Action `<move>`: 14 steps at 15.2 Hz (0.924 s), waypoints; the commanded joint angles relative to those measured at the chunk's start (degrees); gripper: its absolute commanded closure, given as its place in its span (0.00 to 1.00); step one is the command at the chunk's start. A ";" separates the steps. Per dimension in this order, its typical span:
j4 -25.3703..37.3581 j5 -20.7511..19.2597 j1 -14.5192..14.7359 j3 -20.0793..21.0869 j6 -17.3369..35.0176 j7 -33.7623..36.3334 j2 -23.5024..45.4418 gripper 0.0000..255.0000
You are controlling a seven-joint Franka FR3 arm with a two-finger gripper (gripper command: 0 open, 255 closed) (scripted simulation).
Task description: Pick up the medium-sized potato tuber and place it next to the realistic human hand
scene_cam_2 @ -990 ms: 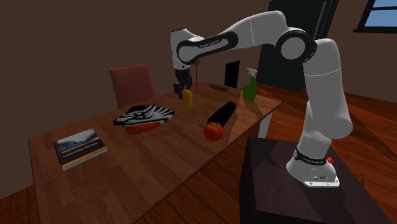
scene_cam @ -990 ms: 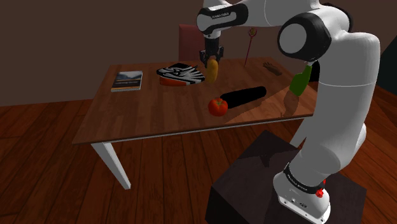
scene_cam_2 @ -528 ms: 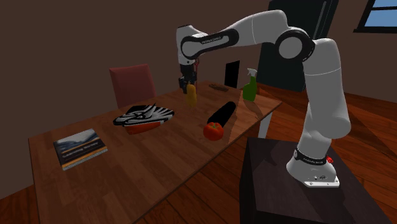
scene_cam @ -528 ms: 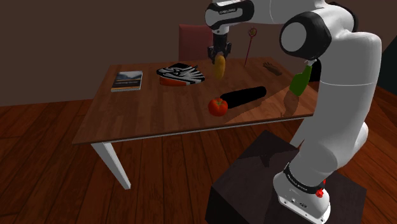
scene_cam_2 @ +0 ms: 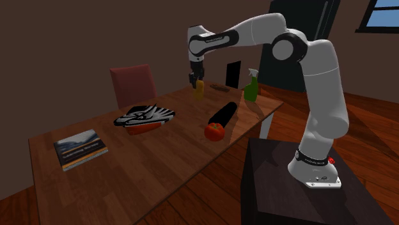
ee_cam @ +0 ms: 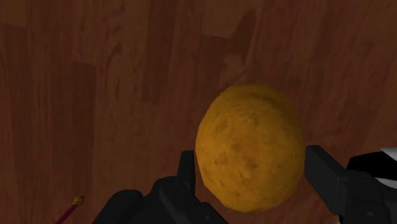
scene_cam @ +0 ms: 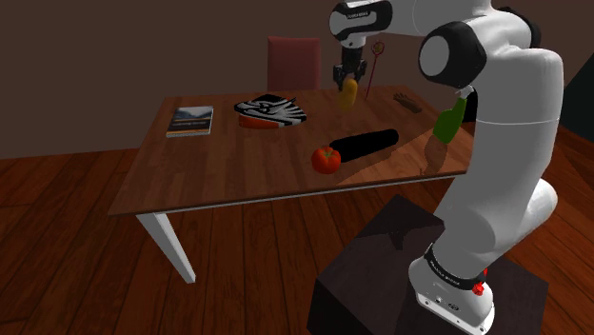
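The potato (scene_cam: 348, 93), yellow-orange and oblong, hangs in the air over the far side of the wooden table (scene_cam: 219, 171). My gripper (scene_cam: 347, 80) is shut on it from above. In the second exterior view the potato (scene_cam_2: 199, 90) hangs under the gripper (scene_cam_2: 197, 80), well clear of the tabletop. In the wrist view the potato (ee_cam: 249, 156) sits clasped between the black fingers (ee_cam: 324, 173) of the gripper (ee_cam: 254, 175), with bare wood below. A small flat brown object (scene_cam: 406, 99), perhaps the hand, lies on the table to the shoulder view's right of the potato.
A red round fruit (scene_cam: 326, 159) and a black cylinder (scene_cam: 364, 144) lie near the table's front. A green spray bottle (scene_cam: 448, 119) stands at the right corner. A zebra-patterned object (scene_cam: 272, 108) and a book (scene_cam: 190, 120) lie to the left. Behind stand a red chair (scene_cam: 293, 63) and a thin stick (scene_cam: 373, 67).
The arm has carried the potato up and toward the shoulder view's right, away from the zebra-patterned object. The grip has stayed shut on it.
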 commanded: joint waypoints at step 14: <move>24.96 4.81 -15.70 -2.80 -8.04 -17.03 15.86 1.00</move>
